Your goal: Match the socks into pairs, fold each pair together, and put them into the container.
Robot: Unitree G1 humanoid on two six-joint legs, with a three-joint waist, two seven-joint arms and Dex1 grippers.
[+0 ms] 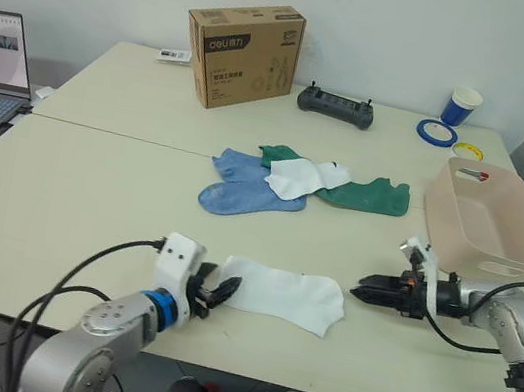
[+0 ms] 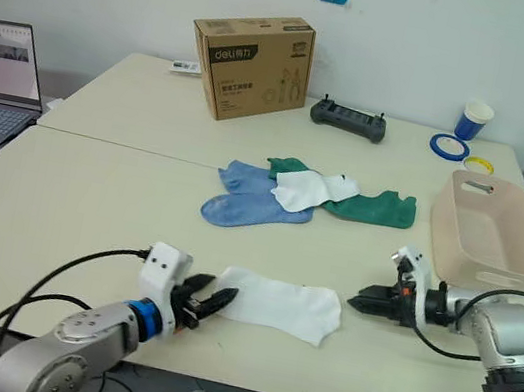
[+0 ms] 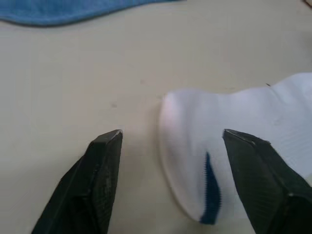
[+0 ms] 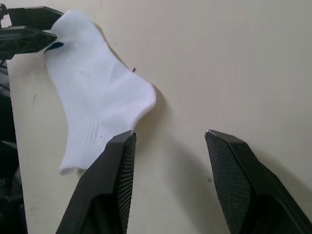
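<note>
Up close, the left wrist view shows the left gripper (image 3: 170,141) spread around the toe of the flat white fabric sock (image 1: 283,293), while overhead the right gripper (image 1: 361,293), parted, lies just beside its cuff.

On my tabletop (image 1: 89,196) one sock (image 1: 283,293) lies nearest me, between the left hand (image 1: 221,290) and right hand (image 1: 364,293). Behind it sits a heap of socks (image 1: 295,184), seemingly overlapping. The container (image 1: 487,217) stands at right, a cardboard box (image 1: 241,54) far behind.
</note>
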